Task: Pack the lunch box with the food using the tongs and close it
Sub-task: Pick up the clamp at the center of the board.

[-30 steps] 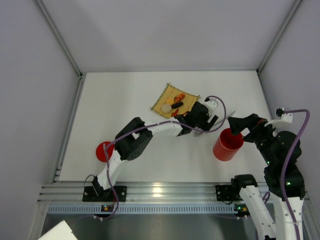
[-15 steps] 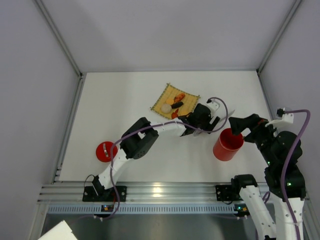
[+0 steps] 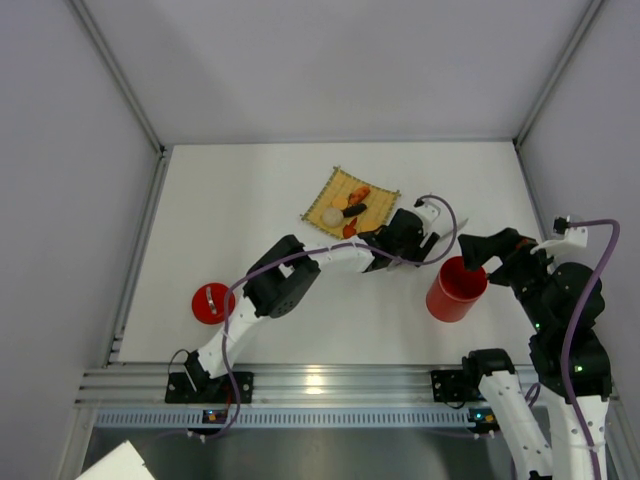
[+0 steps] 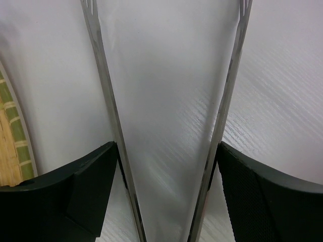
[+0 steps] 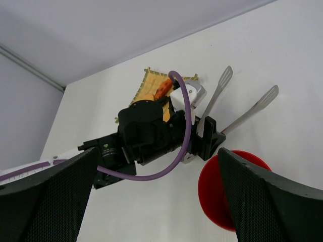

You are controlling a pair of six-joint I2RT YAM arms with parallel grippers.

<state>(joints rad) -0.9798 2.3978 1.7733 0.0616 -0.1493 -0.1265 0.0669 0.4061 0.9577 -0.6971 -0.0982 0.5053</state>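
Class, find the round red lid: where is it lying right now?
In the top view the red lid lies on the left side of the table, beside the left arm, well apart from the lunch box on the right.

Flat, bright light falls from overhead onto the white table [image 3: 240,220], leaving only soft, short shadows beneath the arms and one hot glare spot on the aluminium rail [image 3: 315,379]. Up close, the tongs [image 4: 103,85] gleam and the tabletop shows a streaky sheen, while the left gripper [image 4: 167,151] reads dark and soft-edged. The right gripper [image 5: 157,151] looms blurred in the lower corners; the scene beyond it is sharp.
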